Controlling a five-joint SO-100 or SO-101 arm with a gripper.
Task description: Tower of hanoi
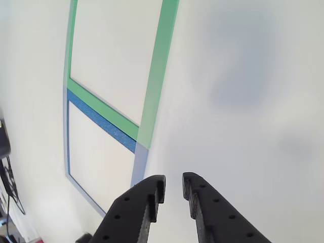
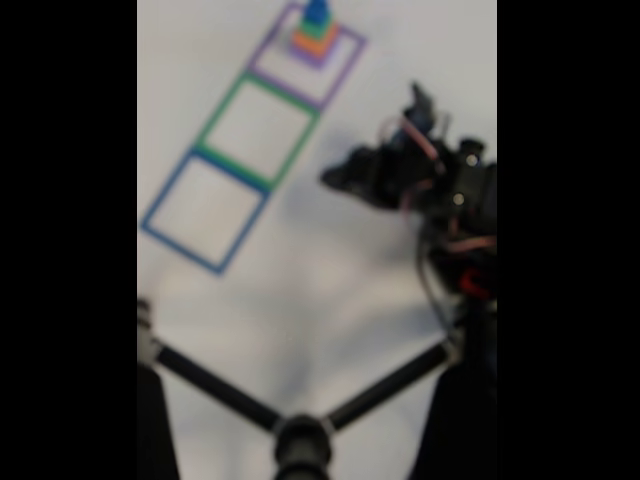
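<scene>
Table (image 2: 330, 290): white and bare around me; I hang above it, beside the taped squares.
Squares: blue square (image 2: 205, 210), green square (image 2: 258, 130) and purple square (image 2: 308, 60) run in a row in the fixed view; the blue and green squares hold nothing.
Stack (image 2: 316, 32): stepped coloured blocks, blue on top, in the purple square, well apart from me.
My gripper (image 1: 173, 186): fingers slightly spread, gripping nothing.
Risk: the reach is long; I judge a slanted approach could clip the lower blocks and topple the stack.
Risk, smaller: with jaws this narrow I may push the top block instead of straddling it.
</scene>
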